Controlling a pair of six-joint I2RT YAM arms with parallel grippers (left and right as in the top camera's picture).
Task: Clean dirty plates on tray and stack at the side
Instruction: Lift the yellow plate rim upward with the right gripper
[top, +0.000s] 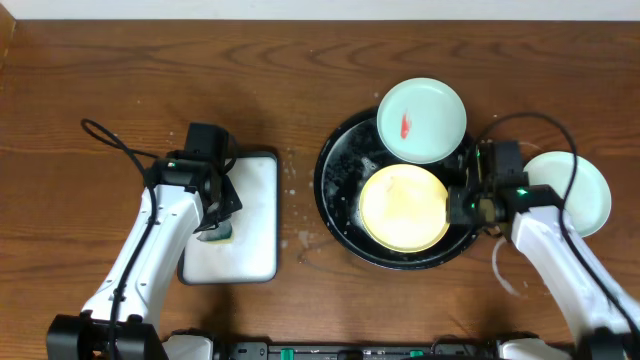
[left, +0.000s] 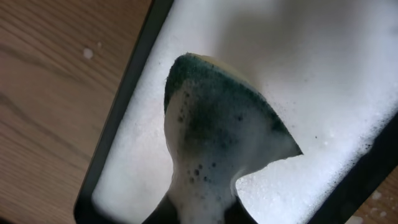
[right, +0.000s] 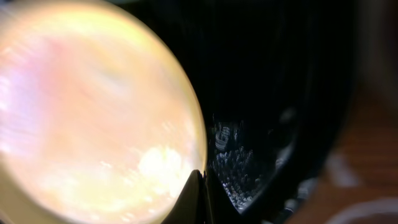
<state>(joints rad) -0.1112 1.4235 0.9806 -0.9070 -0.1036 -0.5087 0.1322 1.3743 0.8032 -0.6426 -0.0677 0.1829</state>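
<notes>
A robotics lab bench set up as a mock dishwashing station. A left arm (top: 150, 250) and a right arm (top: 565, 255) rise from 7 and 5 o'clock of a wooden table (top: 300, 60). At 9 o'clock is a foam-filled black tray (top: 258, 200) with a soapy sponge (left: 211, 118); at 3 o'clock a round black tray (top: 338, 195) carries a yellow plate (top: 403, 208).
</notes>
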